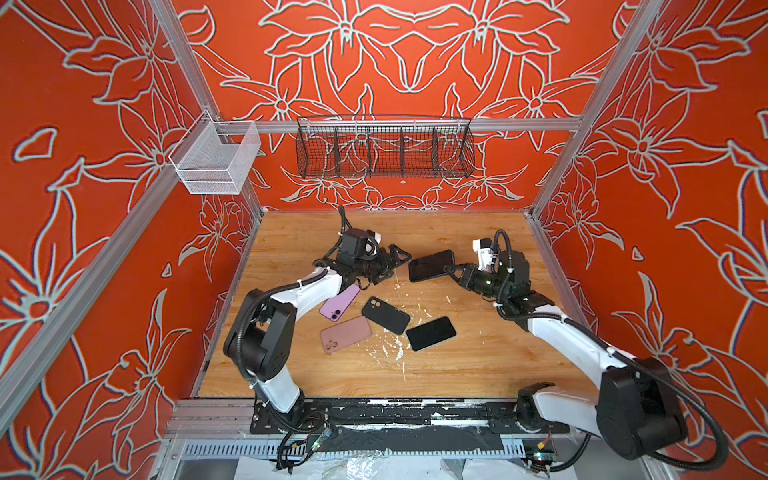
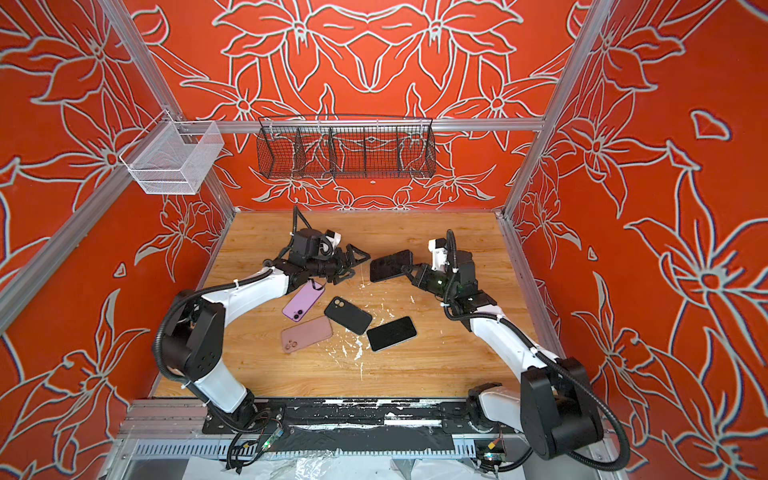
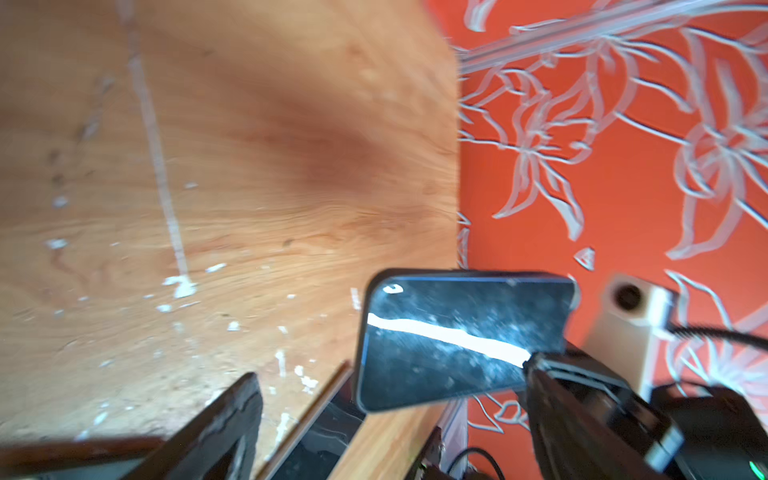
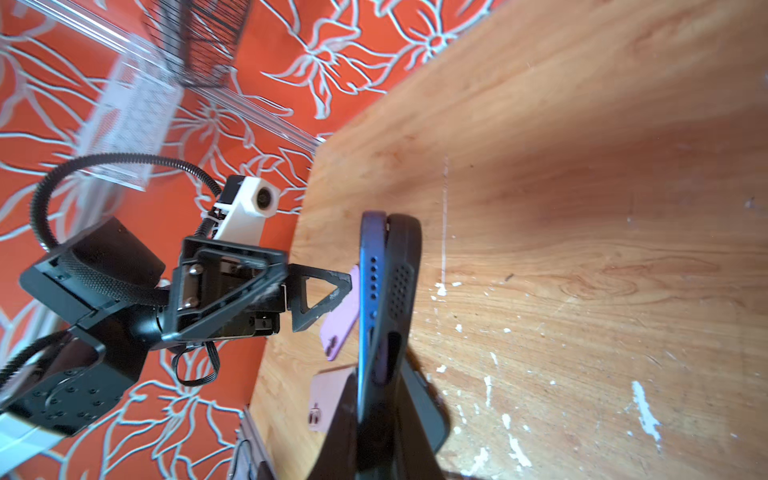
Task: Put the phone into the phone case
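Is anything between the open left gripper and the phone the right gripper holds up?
Nothing visible. In both top views only open air above bare table separates the left gripper from the held phone. The purple phone, black case, pink case and black phone lie nearer the arms' bases, off that line.

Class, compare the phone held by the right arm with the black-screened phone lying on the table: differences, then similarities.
The held phone is lifted off the table, pinched at one end by the right fingers; the loose phone lies flat on it, untouched. The held phone has a black case partly on its back; the loose phone shows none. Both show dark screens from above.
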{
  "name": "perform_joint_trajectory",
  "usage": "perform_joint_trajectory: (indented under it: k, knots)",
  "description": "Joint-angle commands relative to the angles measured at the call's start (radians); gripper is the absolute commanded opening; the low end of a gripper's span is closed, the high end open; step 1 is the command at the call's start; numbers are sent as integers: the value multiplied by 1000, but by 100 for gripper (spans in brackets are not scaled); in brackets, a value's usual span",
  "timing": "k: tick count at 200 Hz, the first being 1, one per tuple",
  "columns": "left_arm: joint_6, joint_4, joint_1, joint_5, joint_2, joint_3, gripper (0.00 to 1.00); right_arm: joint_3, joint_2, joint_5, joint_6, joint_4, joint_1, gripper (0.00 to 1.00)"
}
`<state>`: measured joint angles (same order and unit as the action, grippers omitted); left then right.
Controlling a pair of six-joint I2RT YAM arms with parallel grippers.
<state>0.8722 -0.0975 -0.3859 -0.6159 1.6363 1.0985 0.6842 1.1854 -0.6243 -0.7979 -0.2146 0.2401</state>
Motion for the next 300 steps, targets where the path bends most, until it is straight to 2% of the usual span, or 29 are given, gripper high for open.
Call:
perform_joint_trajectory:
  k: [1,28,58,85,120,157,205,254,287,300]
  knots:
    - [-82,-34,1,-90,-63,6,97,1,-66,-117,-78,-25,-20,0]
    - [-74,-122,1,-177,-65,-14,97,-3,-117,-158,-152,-51,-31,0]
    - [79,-394,-1,-232,-29,-89,97,-20,-137,-180,-264,-144,-35,0]
    - [175,-596,-5,-230,-14,-133,100,-29,-136,-179,-317,-191,-35,0]
    - [188,-682,-26,-217,-34,-144,84,-47,-131,-175,-359,-239,-33,0]
    - [218,-731,-47,-183,-34,-141,72,-75,-124,-170,-407,-304,-32,0]
    - [249,-790,-62,-153,-7,-113,50,-108,-128,-172,-440,-340,-33,0]
    - [248,-794,-74,-122,21,-77,40,-135,-153,-172,-446,-334,-32,0]
    - [252,-797,-82,-103,35,-72,25,-144,-164,-173,-446,-330,-31,0]
    - [252,-797,-85,-98,34,-75,16,-147,-166,-172,-446,-327,-32,0]
